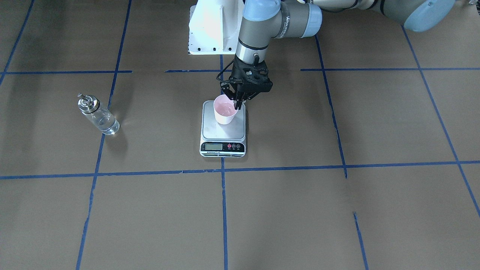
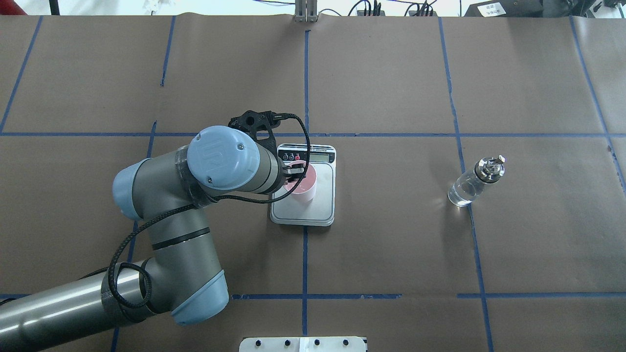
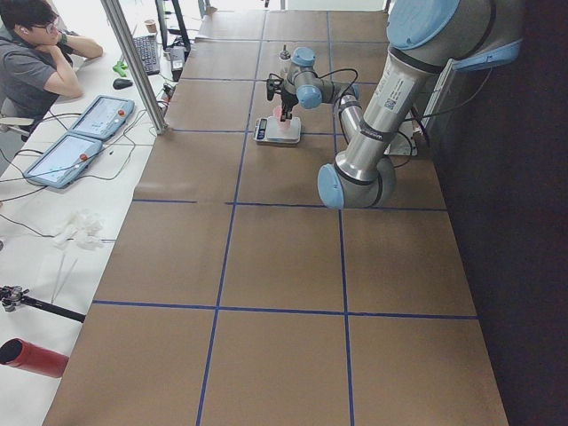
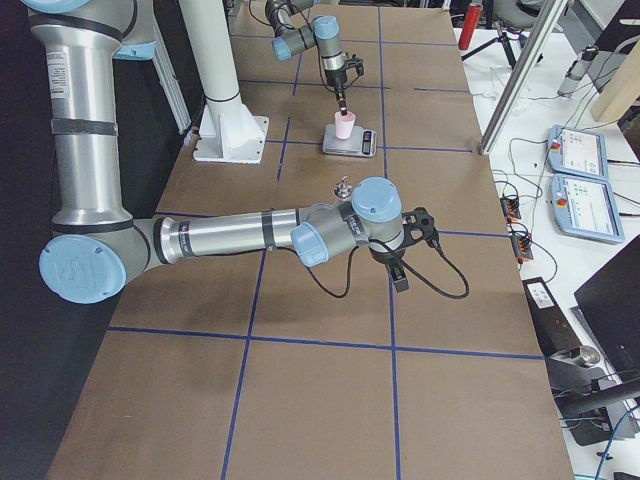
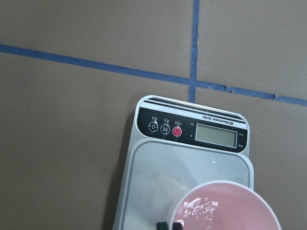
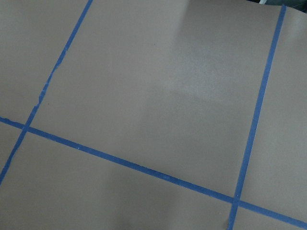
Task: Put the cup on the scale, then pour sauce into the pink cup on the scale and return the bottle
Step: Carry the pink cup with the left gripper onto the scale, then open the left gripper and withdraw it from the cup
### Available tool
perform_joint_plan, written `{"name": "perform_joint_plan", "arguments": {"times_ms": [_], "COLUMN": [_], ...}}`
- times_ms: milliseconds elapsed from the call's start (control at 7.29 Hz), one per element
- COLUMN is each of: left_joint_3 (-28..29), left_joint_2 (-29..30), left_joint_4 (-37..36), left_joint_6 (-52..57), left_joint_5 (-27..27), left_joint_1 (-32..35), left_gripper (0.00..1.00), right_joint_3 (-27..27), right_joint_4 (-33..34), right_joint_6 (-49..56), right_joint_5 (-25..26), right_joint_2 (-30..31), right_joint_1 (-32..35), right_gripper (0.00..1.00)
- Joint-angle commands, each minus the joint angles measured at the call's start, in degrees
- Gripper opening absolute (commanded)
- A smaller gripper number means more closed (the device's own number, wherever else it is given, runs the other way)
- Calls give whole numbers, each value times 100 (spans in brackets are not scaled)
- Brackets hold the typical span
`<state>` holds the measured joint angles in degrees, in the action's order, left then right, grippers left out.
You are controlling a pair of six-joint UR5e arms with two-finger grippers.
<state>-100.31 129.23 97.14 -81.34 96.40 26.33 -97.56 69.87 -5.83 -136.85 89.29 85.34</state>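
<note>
The pale pink cup (image 1: 224, 111) stands upright on the steel platform of the scale (image 1: 223, 132) at the table's middle. My left gripper (image 1: 237, 105) reaches down from above, its fingers pinched on the cup's rim on my left side. The left wrist view shows the cup (image 5: 225, 207), a fingertip (image 5: 169, 224) at its rim and the scale (image 5: 158, 167). The clear glass bottle (image 2: 470, 185) with a silver cap stands upright, far off on my right side. My right gripper (image 4: 400, 272) hovers high over bare paper away from the bottle; I cannot tell whether it is open or shut.
Brown paper with blue tape lines covers the table (image 2: 391, 244). The white robot base (image 1: 212, 30) stands behind the scale. An operator (image 3: 35, 62) sits at a side desk with tablets. The right wrist view shows only paper and tape (image 6: 144, 167).
</note>
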Motion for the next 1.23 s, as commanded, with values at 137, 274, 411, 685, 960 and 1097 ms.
{"name": "perform_joint_plan", "arguments": {"times_ms": [137, 274, 411, 685, 960, 1097], "left_joint_3": [-75, -293, -722, -1925, -2045, -2036], "left_joint_2": [-12, -64, -308, -1307, -1996, -2433], "left_joint_4": [16, -10, -185, -485, -477, -442], "left_joint_6": [66, 309, 834, 2072, 3634, 4652], "left_joint_5": [-7, 54, 63, 98, 877, 1333], "left_joint_1": [-5, 13, 56, 511, 1615, 2361], "left_gripper": [100, 100, 100, 100, 100, 100], "right_joint_3": [0, -9, -9, -419, -1323, -1736], "right_joint_4": [0, 0, -9, -9, 0, 18], "right_joint_6": [3, -6, -15, -659, -2407, -3049], "right_joint_5": [0, 0, -9, -9, 175, 306], "right_joint_2": [1, 1, -8, -52, -52, -43], "right_joint_1": [0, 0, -17, -296, -1095, -1412], "right_gripper": [100, 100, 100, 100, 100, 100]}}
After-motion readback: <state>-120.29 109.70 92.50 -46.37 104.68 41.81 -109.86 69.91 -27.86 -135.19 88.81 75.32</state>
